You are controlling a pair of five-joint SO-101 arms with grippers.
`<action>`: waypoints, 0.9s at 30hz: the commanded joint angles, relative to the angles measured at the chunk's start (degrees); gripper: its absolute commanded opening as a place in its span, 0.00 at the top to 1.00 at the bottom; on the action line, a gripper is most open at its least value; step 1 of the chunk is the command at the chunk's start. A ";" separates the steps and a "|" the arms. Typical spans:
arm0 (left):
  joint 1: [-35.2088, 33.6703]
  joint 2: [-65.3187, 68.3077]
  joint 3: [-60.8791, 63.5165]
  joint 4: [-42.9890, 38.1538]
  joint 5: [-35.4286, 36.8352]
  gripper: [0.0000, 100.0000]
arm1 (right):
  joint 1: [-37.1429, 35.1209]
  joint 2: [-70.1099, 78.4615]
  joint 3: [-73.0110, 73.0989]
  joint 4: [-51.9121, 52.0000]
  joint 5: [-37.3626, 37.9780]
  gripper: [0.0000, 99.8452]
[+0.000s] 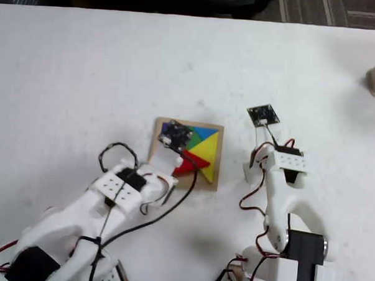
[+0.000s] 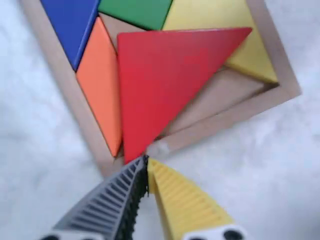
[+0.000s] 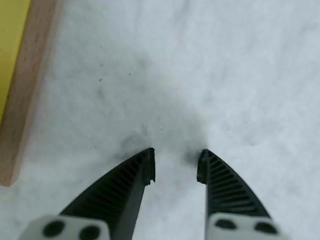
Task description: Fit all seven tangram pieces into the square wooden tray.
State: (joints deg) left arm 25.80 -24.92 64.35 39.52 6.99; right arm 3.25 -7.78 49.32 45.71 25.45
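Your L end effector (image 2: 146,172) is closed, fingers pressed together, tips right at the near corner of the red triangle (image 2: 165,80). That corner points straight back at the tips & overhangs the rim of the tray (image 2: 230,117). The red isn't seated flat: it lies across a bare patch of tray floor. Its long edge runs from the tips diagonally away to the far corner, which sits over the yellow piece (image 2: 235,30). The orange parallelogram (image 2: 100,90) lies alongside red's short edge, long axis also running away from the tips. Blue (image 2: 70,25) & green (image 2: 137,12) sit beyond them, at the tray's far side. Your R end effector (image 3: 176,167) is open, low over the table (image 3: 240,75), w/ the tray's rim near on its left, apart from the fingers.
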 commanded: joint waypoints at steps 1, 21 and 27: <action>-0.66 -0.22 -3.34 -0.18 0.53 0.98 | -0.31 -1.71 0.26 0.57 0.44 0.86; -3.82 -14.90 1.05 -11.78 7.12 0.98 | -0.31 -1.71 0.26 0.57 0.53 0.86; -3.56 8.66 -10.46 -15.03 7.56 0.98 | -0.31 -1.71 0.26 0.57 0.53 0.86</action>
State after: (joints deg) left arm 22.55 -26.51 60.92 26.59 13.67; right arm 3.25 -7.78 49.32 45.71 25.45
